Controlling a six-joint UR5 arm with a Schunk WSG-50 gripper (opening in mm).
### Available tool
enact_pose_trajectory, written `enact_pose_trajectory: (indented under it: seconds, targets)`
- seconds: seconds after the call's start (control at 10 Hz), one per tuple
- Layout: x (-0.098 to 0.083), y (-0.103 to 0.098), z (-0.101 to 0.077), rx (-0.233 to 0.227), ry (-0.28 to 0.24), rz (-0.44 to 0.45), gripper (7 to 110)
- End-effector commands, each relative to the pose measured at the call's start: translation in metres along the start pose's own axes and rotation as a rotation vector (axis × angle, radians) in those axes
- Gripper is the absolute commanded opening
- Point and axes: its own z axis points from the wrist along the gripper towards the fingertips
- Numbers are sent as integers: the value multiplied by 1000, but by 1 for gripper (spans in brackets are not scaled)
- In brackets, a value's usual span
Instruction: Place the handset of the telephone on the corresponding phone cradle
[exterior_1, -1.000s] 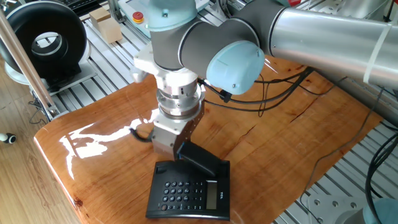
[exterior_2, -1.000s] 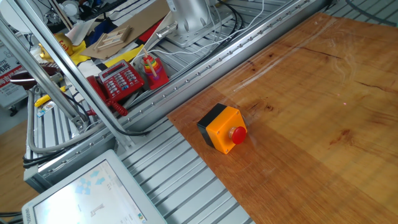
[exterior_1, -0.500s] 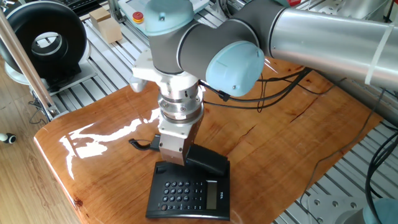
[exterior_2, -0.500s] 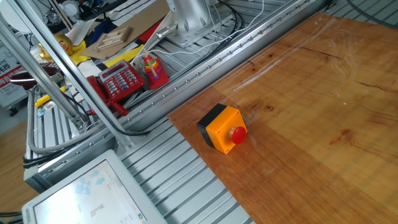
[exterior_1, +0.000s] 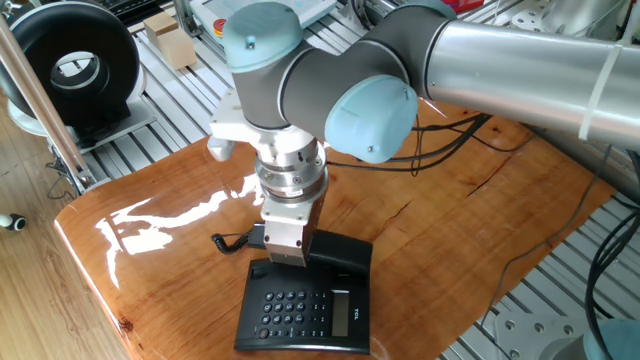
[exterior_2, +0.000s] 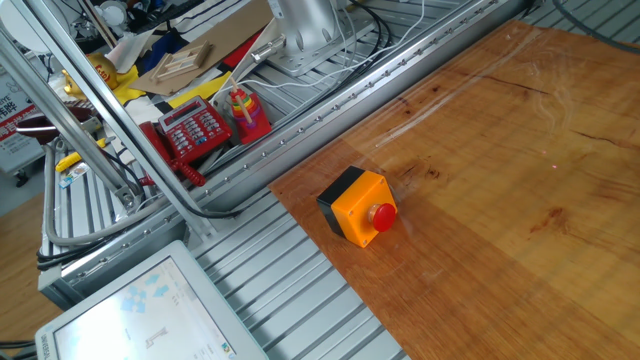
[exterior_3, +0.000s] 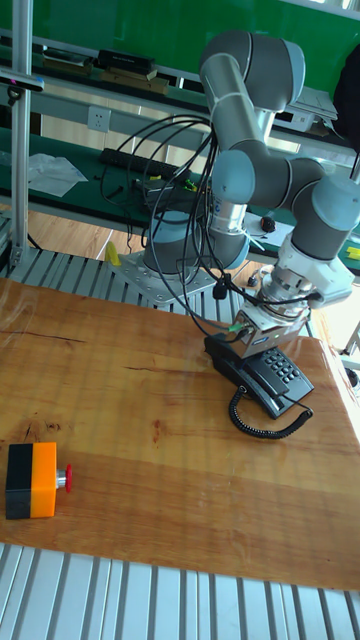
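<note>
The black telephone (exterior_1: 300, 312) lies near the table's front edge, keypad and small LCD facing up. The black handset (exterior_1: 342, 251) lies level along the far strip of the base, partly covering the phone cradle. I cannot tell whether it rests there or hovers just above. My gripper (exterior_1: 285, 256) points straight down and is shut on the handset's left part. The coiled cord (exterior_1: 229, 241) trails left on the wood. In the tall fixed view the gripper (exterior_3: 251, 343) stands over the telephone (exterior_3: 281, 373), and the cord (exterior_3: 262, 424) loops in front.
An orange box with a red button (exterior_2: 358, 205) sits near one table edge, also visible as the orange box (exterior_3: 30, 481) far left of the phone. A red toy phone (exterior_2: 193, 130) and clutter lie off the table. Black cables (exterior_1: 440, 150) hang behind the arm.
The gripper has come down and shifted slightly right with the handset. The handset went from tilted above the base to level along the base's far strip. The cord end slid with it.
</note>
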Motion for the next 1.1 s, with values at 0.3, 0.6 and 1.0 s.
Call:
enact_pose_trajectory:
  seconds: [0.3,0.6,1.0]
  targets:
    - [-7,2,3,-64,-5,-6,7]
    - [-13,-6,3,-61,-22,-31,7]
    - [-11,-8,3,-57,-11,10,7]
